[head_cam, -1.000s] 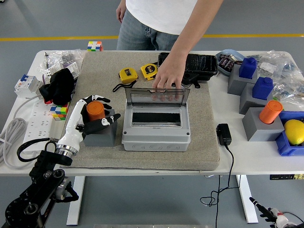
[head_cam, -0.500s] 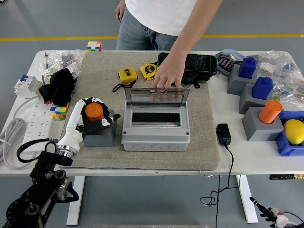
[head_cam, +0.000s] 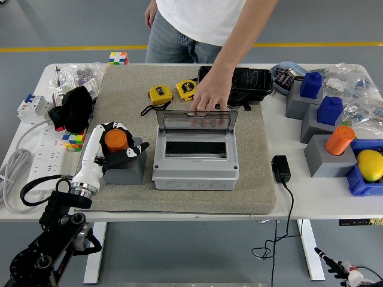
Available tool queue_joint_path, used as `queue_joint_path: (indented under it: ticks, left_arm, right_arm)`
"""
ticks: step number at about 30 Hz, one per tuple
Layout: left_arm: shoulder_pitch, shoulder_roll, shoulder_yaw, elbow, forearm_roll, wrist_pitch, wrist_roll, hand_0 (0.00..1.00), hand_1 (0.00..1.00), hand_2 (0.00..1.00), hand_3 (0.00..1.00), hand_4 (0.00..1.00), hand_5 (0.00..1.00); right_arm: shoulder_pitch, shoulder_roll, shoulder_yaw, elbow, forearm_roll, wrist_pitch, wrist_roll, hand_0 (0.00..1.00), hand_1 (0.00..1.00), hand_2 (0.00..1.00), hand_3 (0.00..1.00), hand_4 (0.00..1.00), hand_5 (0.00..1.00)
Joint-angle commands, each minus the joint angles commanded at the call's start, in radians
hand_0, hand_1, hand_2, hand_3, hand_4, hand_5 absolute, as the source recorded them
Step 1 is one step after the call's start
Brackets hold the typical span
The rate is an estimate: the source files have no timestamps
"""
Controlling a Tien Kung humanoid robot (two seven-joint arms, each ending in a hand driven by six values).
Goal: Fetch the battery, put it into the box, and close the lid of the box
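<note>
As the left hand's fingers close tighter round the orange battery than a second ago, the left hand grips it where it stands in its grey holder on the mat. The battery is not yet lifted. Just right of it, the grey box waits open, a person's hand holding its clear lid upright. I reckon the lift comes next. The right hand barely shows at the bottom corner; its fingers I can't make out.
</note>
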Motion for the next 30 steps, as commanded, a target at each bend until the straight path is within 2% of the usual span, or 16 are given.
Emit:
queue_joint_path:
  ticks: [12, 13, 30]
  left_arm:
    - [-0.011, 0.000, 0.014, 0.004, -0.032, 0.051, -0.014, 0.037, 0.044, 0.108, 0.116, 0.998, 0.002]
    - [-0.011, 0.000, 0.015, 0.005, -0.037, 0.054, -0.015, 0.030, 0.030, 0.092, 0.101, 0.985, 0.065]
    - [-0.019, 0.002, 0.036, -0.013, -0.118, 0.071, -0.030, 0.028, 0.026, 0.085, 0.095, 0.943, 0.083]
  right_arm:
    - [0.000, 0.000, -0.004, 0.000, 0.003, 0.000, 0.000, 0.907, 0.892, 0.831, 0.867, 0.998, 0.998]
    - [0.000, 0.000, -0.004, 0.000, 0.003, 0.000, 0.000, 0.907, 0.893, 0.831, 0.867, 0.998, 0.998]
    - [0.000, 0.001, -0.015, -0.001, 0.010, 0.001, 0.000, 0.908, 0.893, 0.831, 0.867, 0.998, 0.998]
